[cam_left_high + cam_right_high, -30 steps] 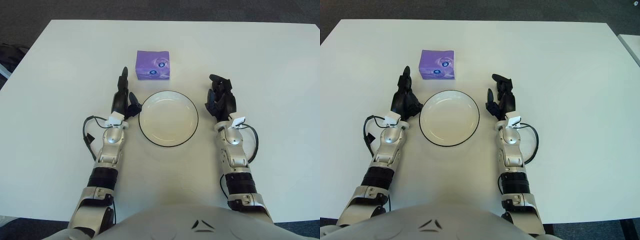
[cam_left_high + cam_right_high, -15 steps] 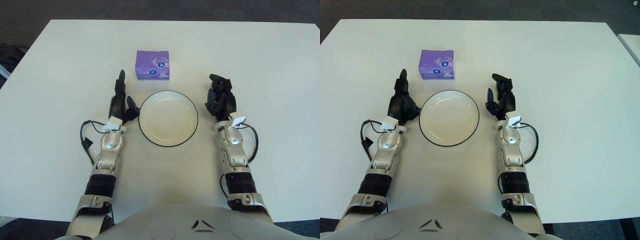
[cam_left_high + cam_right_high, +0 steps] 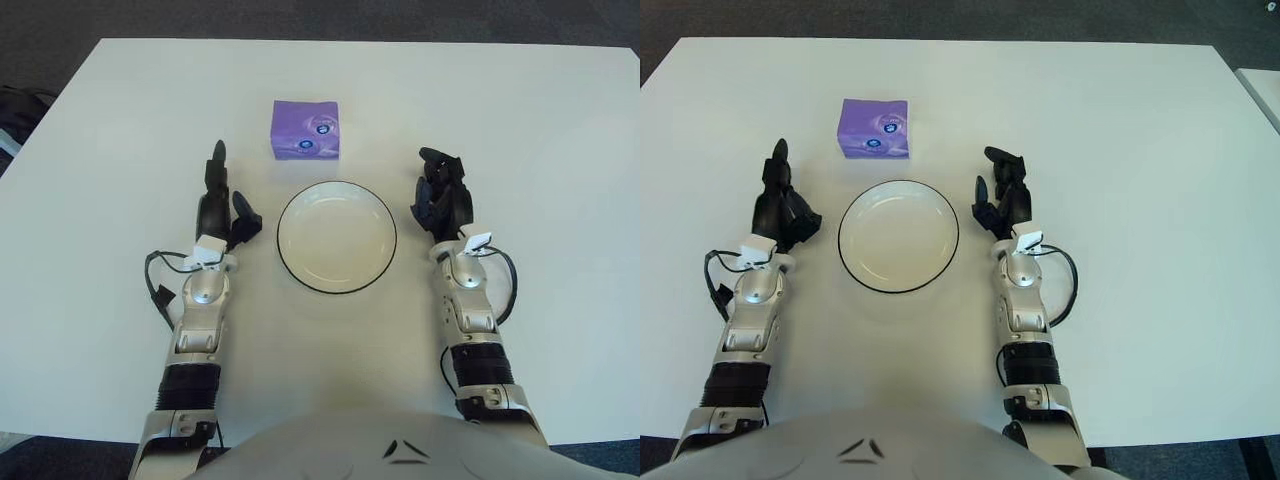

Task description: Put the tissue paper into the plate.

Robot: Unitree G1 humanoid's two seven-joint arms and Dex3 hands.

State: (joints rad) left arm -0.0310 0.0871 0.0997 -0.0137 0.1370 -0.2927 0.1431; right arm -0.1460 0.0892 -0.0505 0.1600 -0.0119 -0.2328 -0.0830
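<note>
The tissue pack [image 3: 305,130] sat toward the table's [image 3: 560,120] far edge, just beyond the plate [image 3: 337,236] — left hand [image 3: 220,205] and right hand [image 3: 441,195] flanked it, fingers loosely open, empty

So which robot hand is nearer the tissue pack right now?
The left. The left robot hand is just below and left of the tissue pack, fingers open. The right robot hand sits farther off, past the right side of the plate.

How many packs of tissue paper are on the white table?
1. A single purple rectangular tissue paper pack lies on the white table, just beyond the round white black-rimmed plate, slightly toward the robot's left. Nothing in view could hide another.
</note>
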